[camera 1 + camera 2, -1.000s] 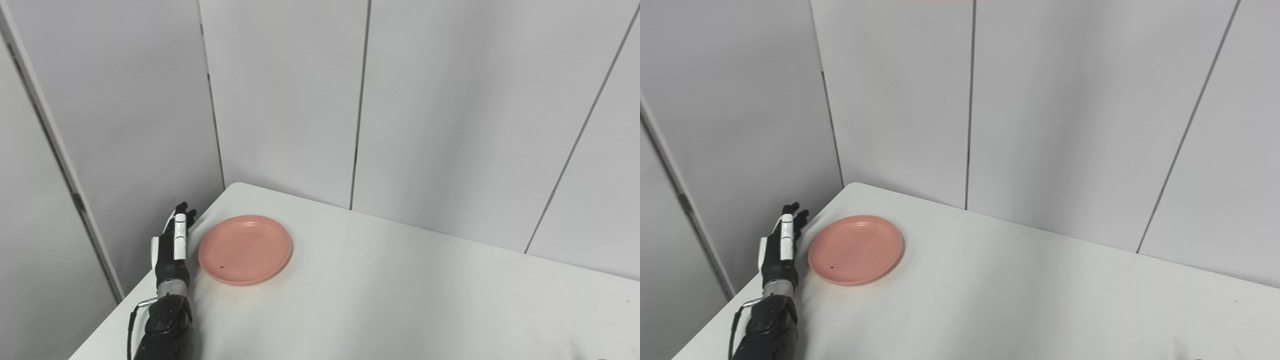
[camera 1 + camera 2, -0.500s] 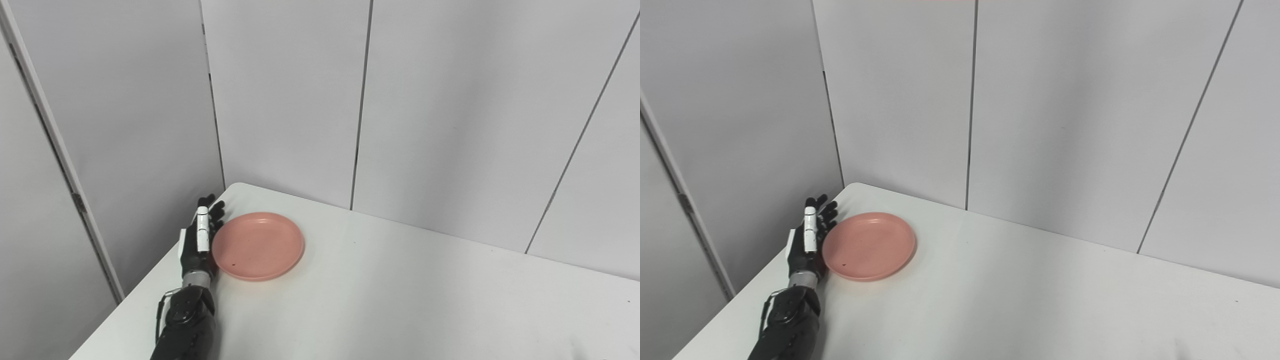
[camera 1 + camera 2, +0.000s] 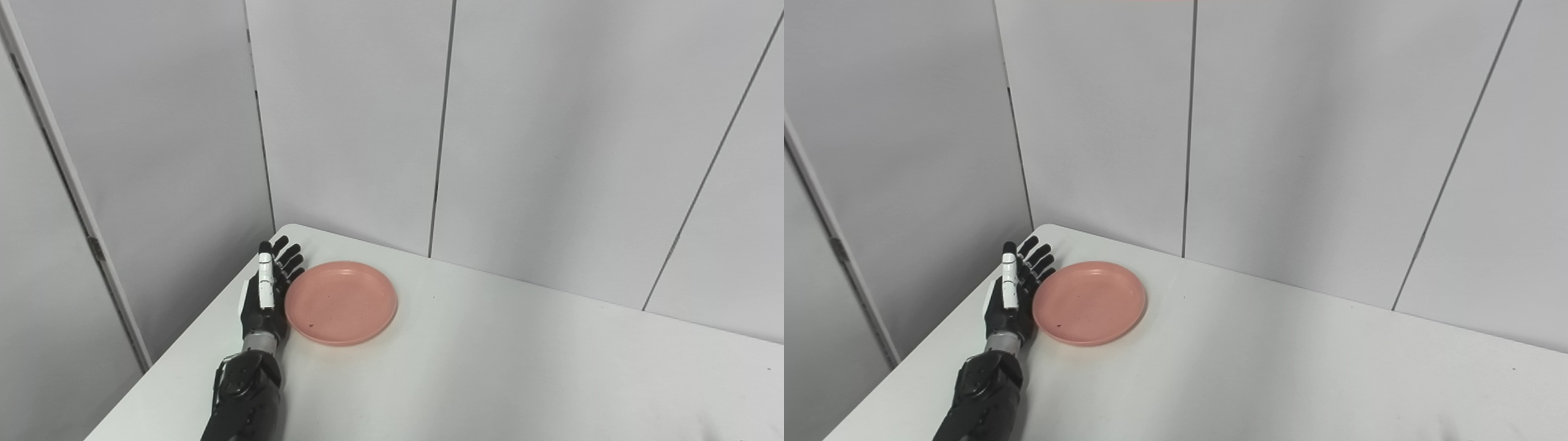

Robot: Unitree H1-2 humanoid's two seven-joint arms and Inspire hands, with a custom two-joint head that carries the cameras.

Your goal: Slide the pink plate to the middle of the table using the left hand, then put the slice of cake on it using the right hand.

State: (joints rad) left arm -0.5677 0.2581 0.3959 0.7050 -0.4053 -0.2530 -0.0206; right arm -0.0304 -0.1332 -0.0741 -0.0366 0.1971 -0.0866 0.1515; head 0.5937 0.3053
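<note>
A pink plate (image 3: 341, 301) lies empty on the white table (image 3: 490, 367), near its far left corner. My left hand (image 3: 266, 294) is black with a white strip, open, fingers straight and pointing away from me. It stands edge-on against the plate's left rim. The plate (image 3: 1089, 301) and the left hand (image 3: 1013, 297) also show in the right eye view. No slice of cake is in view. My right hand is out of the picture.
Grey wall panels (image 3: 551, 135) stand close behind the table and along its left side. The table's left edge (image 3: 184, 343) runs just beside my left forearm (image 3: 245, 398).
My left hand has moved right onto the table and pushed the plate to the right with it. The hand stays flat and open.
</note>
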